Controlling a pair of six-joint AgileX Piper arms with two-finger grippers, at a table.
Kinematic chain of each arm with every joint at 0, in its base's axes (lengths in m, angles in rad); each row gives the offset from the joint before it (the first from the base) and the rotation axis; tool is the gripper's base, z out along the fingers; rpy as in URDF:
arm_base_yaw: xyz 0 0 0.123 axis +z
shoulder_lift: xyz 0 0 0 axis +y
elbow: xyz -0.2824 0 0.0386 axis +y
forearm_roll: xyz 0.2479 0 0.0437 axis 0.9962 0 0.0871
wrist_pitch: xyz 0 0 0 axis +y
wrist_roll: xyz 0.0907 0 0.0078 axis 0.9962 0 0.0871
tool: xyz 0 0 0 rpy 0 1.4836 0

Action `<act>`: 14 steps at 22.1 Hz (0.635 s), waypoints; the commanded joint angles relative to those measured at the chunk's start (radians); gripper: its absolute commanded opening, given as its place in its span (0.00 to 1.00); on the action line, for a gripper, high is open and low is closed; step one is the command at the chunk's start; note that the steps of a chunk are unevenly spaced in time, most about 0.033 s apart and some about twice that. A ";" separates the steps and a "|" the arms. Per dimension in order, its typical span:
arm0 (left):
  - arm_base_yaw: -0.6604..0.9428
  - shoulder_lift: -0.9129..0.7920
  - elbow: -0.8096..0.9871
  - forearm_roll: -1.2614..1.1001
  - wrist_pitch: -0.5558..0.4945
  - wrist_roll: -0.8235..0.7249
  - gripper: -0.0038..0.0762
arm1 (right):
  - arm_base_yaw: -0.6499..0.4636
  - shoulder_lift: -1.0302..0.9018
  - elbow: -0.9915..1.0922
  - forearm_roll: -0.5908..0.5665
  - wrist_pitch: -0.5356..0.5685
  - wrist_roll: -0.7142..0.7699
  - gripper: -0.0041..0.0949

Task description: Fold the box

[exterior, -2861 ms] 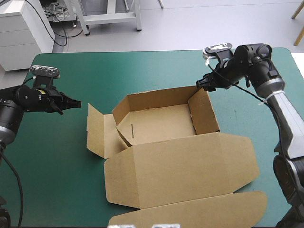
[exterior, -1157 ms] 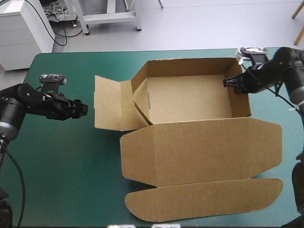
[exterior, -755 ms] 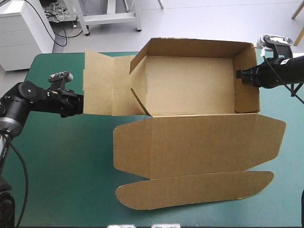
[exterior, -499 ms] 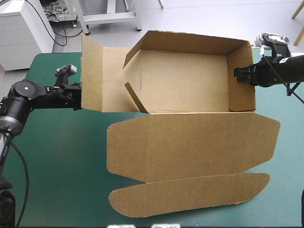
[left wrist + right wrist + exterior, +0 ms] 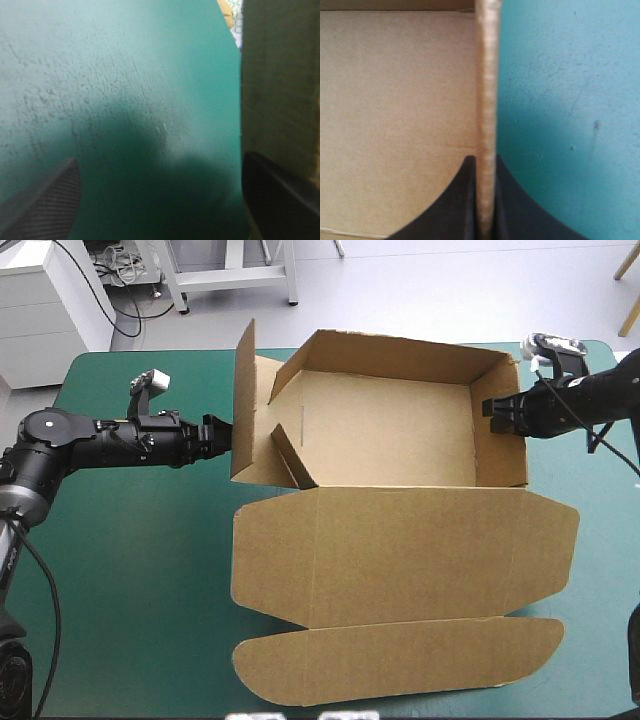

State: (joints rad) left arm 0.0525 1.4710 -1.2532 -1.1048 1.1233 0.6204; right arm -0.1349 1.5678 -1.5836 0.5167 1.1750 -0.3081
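My worry is the side flap [image 5: 243, 405] standing upright just ahead of my left tool [image 5: 218, 435]. That tool is spread wide and grips nothing; one finger is at the flap's outer face. As I judge it, the board could spring back and drop flat onto the surface [image 5: 130, 570] if I ease off. If I press too hard, the whole box [image 5: 390, 430] may slide or swing around my other grip. The inner tab [image 5: 293, 455] leans loose inside the tray beyond the flap, so the flap could jam against it rather than tuck in cleanly.

My right tool [image 5: 495, 412] is pinched nearly closed on the right wall [image 5: 500, 420], with the board's edge running straight out between the fingers. A twist there could crease that wall or let it slip out.

The box is brown board, an open tray with its far and right walls raised. It sits between my two tools. Its lid [image 5: 400, 550] slopes down to the surface on the near side, ending in a rounded tuck strip.
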 commanded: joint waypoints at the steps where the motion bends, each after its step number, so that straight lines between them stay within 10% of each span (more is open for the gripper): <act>1: -0.001 -0.035 -0.028 -0.084 0.031 0.010 0.82 | 0.051 0.011 -0.025 0.050 -0.048 0.008 0.03; 14: -0.001 -0.035 -0.028 -0.070 0.116 0.040 0.82 | 0.311 0.145 -0.025 -0.034 -0.238 0.108 0.03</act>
State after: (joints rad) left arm 0.0525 1.4710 -1.2532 -1.1032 1.2090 0.6517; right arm 0.1583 1.7498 -1.5816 0.4350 0.9948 -0.2217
